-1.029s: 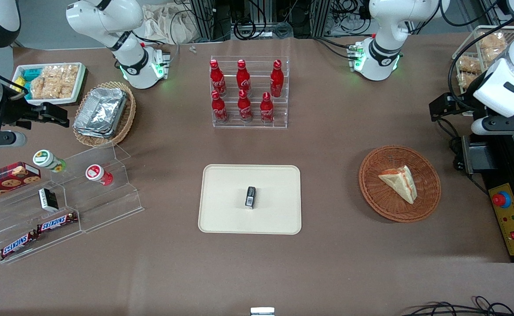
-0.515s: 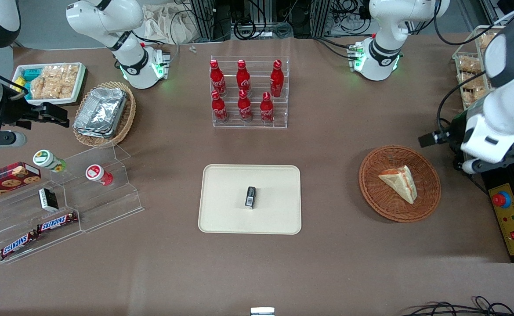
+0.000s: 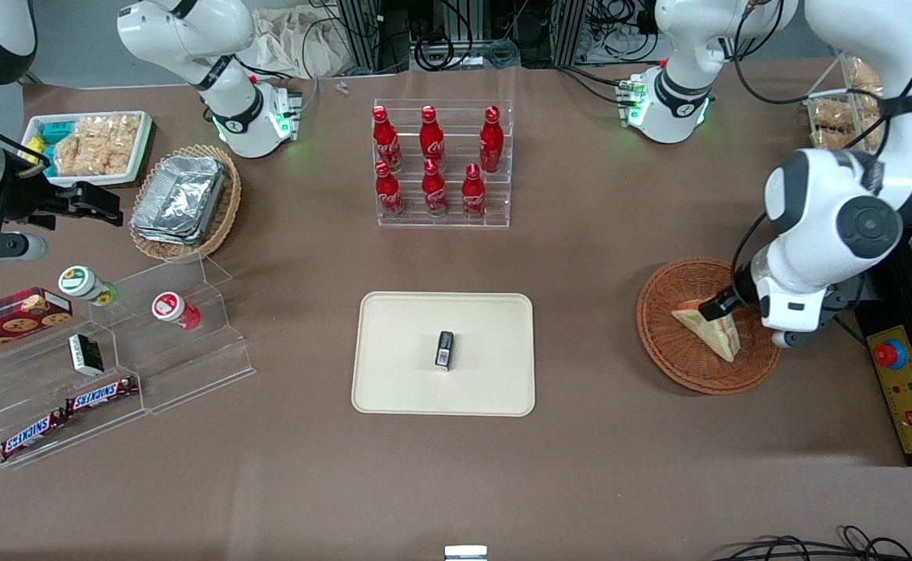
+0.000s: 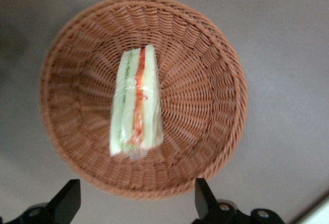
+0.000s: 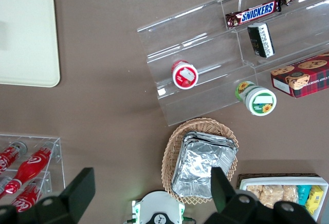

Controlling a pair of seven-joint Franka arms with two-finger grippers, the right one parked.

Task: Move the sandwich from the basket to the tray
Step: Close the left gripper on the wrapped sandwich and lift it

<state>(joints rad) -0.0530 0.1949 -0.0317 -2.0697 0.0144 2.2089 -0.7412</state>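
- Overhead, the left arm's gripper (image 4: 134, 203) hangs above the round reddish-brown wicker basket (image 4: 216, 64), its black fingers (image 4: 203, 197) spread wide apart, holding nothing.
- Inside that basket lies the clear-wrapped triangular sandwich (image 4: 135, 102), red and green filling facing up.
- Toward the parked arm's end sits the flat cream rectangular tray (image 3: 394, 327), carrying a small black object (image 3: 444, 349).

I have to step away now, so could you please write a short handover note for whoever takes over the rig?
Gripper: open, empty, hovering above the basket, fingers spread wide.
Sandwich: lies untouched in the basket, filling edge up.
Tray: nearer the table's middle, carrying only a small dark object.
Done: approach over the basket.
Left: descend, grasp the sandwich, lift, carry it to the tray, release.
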